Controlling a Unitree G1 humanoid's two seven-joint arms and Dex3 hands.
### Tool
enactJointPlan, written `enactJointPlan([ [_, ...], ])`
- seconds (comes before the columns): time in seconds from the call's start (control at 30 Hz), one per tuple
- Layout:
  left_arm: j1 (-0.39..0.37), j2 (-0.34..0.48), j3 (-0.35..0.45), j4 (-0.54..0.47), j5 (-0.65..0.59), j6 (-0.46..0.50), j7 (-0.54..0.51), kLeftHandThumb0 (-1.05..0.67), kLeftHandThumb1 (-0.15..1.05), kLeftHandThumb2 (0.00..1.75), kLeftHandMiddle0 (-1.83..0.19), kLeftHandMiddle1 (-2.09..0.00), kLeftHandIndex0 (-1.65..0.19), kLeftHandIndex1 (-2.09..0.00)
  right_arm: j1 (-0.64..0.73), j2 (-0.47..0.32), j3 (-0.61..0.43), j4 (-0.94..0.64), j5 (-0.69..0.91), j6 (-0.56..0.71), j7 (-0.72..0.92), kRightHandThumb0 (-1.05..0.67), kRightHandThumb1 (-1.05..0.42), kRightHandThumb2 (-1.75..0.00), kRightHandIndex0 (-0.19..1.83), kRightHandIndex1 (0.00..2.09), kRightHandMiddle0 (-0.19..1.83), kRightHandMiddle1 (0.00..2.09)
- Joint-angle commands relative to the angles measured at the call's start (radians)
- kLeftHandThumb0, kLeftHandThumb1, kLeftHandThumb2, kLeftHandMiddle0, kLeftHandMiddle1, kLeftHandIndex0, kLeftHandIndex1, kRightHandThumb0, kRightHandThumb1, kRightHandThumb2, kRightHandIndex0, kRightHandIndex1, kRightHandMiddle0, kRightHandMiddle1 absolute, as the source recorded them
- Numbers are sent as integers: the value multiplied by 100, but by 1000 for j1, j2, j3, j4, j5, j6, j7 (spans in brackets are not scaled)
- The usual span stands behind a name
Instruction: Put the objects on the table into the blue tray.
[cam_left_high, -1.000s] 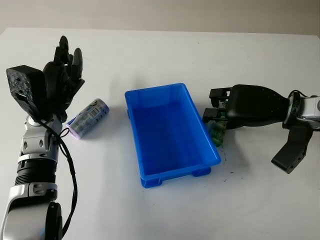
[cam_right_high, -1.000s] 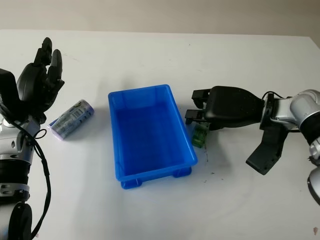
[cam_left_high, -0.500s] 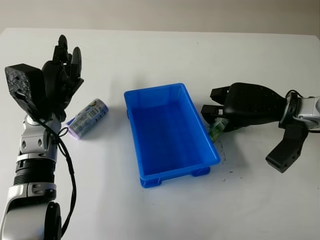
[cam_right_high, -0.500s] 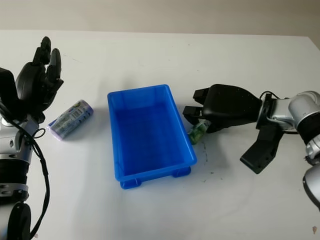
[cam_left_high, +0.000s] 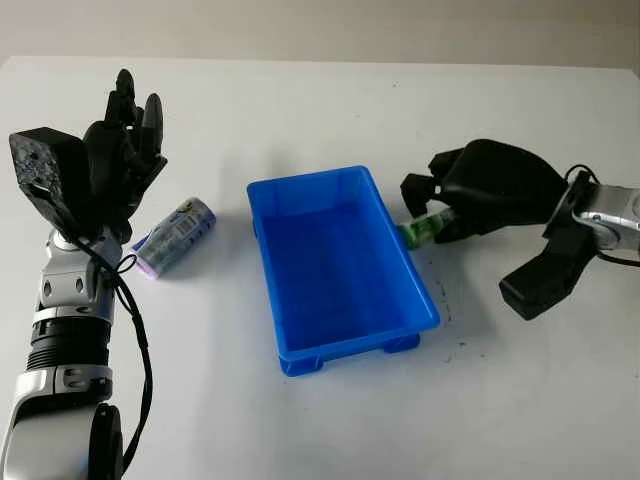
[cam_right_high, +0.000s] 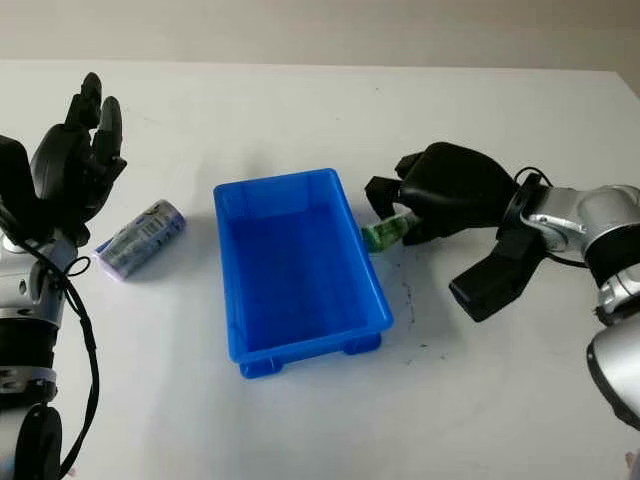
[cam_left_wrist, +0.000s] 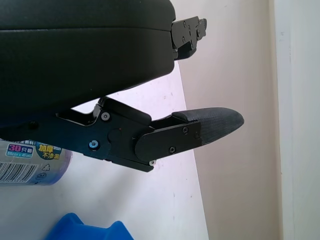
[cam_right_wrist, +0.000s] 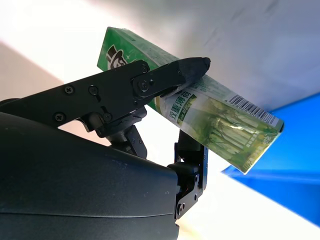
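Note:
The blue tray (cam_left_high: 300, 360) sits mid-table with nothing inside. My right hand (cam_left_high: 440, 205) is just right of the tray's far right rim, shut on a green box (cam_left_high: 421, 229) lifted off the table; the box's end pokes toward the tray wall. In the right wrist view the green box (cam_right_wrist: 200, 112) is pinched between the fingers (cam_right_wrist: 165, 75), with the blue tray (cam_right_wrist: 295, 150) beyond. A lavender-ended roll of garbage bags (cam_left_high: 176, 234) lies on its side left of the tray. My left hand (cam_left_high: 125, 150) is raised above and left of that roll, open. The roll (cam_left_wrist: 30, 162) appears beside the hand shell in the left wrist view.
The white table (cam_left_high: 540, 400) reaches to the far wall. A few small dark specks (cam_left_high: 447, 305) mark the surface right of the tray.
My right hand closed on the green box and lifted it up and away from the table, toward the tray's far right rim. The left hand stayed put.

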Motion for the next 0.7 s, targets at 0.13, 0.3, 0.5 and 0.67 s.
enactJointPlan([
  [0.13,7,23,2,-15,9,8,-2,-74,105,63,19,0,19,0,-89,10,-52,19,30,62,-34,-47,-105,-8,70,201,63,199],
  [0.3,0,24,-3,-10,13,12,-6,-74,105,65,19,0,19,0,-130,26,-116,28,108,69,-7,-46,-105,-9,67,200,63,192],
  [0.5,-1,20,-1,-10,11,11,-8,-74,105,64,19,0,19,0,-152,50,-157,-24,143,48,-50,-46,-105,-11,76,164,66,165],
  [0.67,2,15,1,-12,11,8,-2,-74,105,64,19,0,19,0,-134,85,-193,-131,184,3,-39,-47,-105,-11,77,199,68,201],
])
